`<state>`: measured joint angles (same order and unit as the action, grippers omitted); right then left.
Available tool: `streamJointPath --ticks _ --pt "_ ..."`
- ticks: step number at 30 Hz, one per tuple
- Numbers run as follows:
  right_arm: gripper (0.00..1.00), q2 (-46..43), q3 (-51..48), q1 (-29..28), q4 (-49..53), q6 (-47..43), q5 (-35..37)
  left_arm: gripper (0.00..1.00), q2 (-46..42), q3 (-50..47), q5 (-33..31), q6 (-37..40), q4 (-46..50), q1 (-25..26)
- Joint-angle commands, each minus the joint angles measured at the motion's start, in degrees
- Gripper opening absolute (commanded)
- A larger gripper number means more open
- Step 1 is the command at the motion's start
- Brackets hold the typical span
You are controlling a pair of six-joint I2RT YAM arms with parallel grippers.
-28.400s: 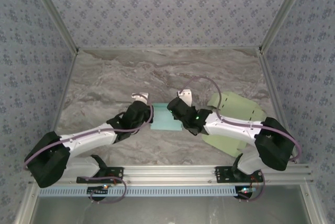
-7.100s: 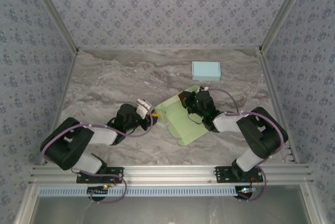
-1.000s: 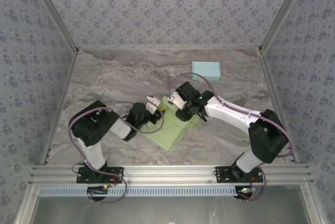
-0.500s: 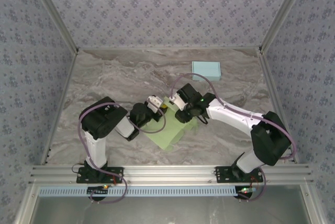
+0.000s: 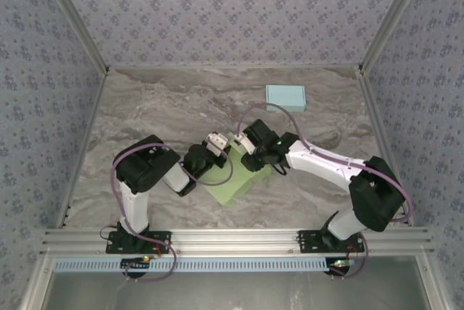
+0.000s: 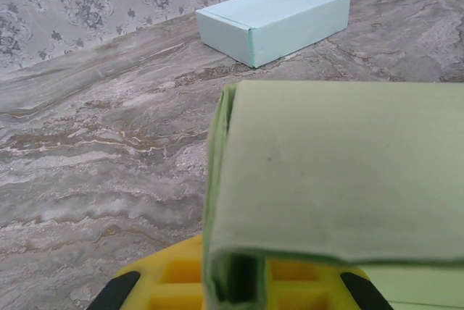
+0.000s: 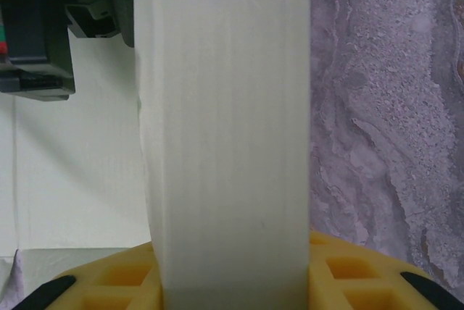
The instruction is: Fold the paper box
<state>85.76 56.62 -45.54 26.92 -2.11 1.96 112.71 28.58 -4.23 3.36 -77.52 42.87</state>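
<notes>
The pale green paper box [image 5: 230, 181] lies partly folded on the marble table, between the two arms. My left gripper [image 5: 220, 145] is at its left upper edge, shut on a doubled-over green flap [image 6: 333, 165] that stands up right in front of the left wrist camera. My right gripper [image 5: 251, 156] is at the box's upper right and is shut across a raised, folded wall strip [image 7: 225, 129]. That strip spans the whole gap between the yellow jaws. Beyond the strip, the flat sheet [image 7: 72, 165] shows, with the left gripper's dark body behind it.
A finished light blue box [image 5: 285, 97] sits at the back of the table, right of centre, and the same blue box [image 6: 279, 20] appears in the left wrist view. Patterned walls enclose the table on three sides. Both arm bases stand on the rail at the near edge.
My left gripper has closed onto the green flap and edged slightly right. The right gripper has kept its hold on the wall strip and shifted a little toward the near edge.
</notes>
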Motion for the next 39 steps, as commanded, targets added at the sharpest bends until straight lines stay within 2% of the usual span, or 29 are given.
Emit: streamJointPath --ticks 1,4,8,12,15,18,22,26,31,36,39 --pt "0.38 -1.2 -1.7 -1.5 0.3 2.0 -1.5 0.13 1.3 1.1 -2.0 -0.2 -3.2 0.3" --pt "0.38 -1.4 -2.6 -1.0 -0.7 2.1 -3.2 0.28 1.0 0.8 0.5 -0.9 -3.2 0.4" --pt "0.39 -1.6 -3.2 0.1 -1.1 1.7 -4.4 0.32 -0.8 -0.7 1.1 -1.3 -3.2 0.3" --pt "0.4 -1.9 -3.1 1.4 -1.0 0.5 -5.9 0.43 -3.6 -3.2 1.1 -1.9 -3.2 0.4" --pt "0.42 -2.0 -2.3 2.4 0.2 -1.3 -8.2 0.45 -5.7 -5.1 -0.3 -2.8 -3.0 0.2" --pt "0.48 -2.1 -1.5 3.1 1.0 -2.9 -11.0 0.44 -8.5 -5.7 -0.1 -3.0 0.1 -0.2" --pt "0.56 -2.9 -1.7 3.2 -1.2 -5.8 -15.7 0.38 -9.0 -2.8 -2.3 -3.8 6.9 -0.2" --pt "0.65 -6.3 -3.2 3.5 -5.0 -8.8 -18.9 0.31 -6.3 -2.0 -4.7 -4.4 4.7 -0.2" --pt "0.71 -15.5 -7.6 5.7 -6.5 -16.0 -22.1 0.1 -4.9 -1.9 -4.5 -5.7 4.4 -0.4" --pt "0.75 -30.3 -17.7 11.5 -13.0 -19.7 -24.5 0.09 -7.7 -2.5 -4.7 -9.9 7.5 -2.5" --pt "0.83 -39.6 -25.7 15.7 -19.0 -19.3 -21.2 0.09 -10.1 -3.2 -1.7 -11.4 9.5 -4.5"
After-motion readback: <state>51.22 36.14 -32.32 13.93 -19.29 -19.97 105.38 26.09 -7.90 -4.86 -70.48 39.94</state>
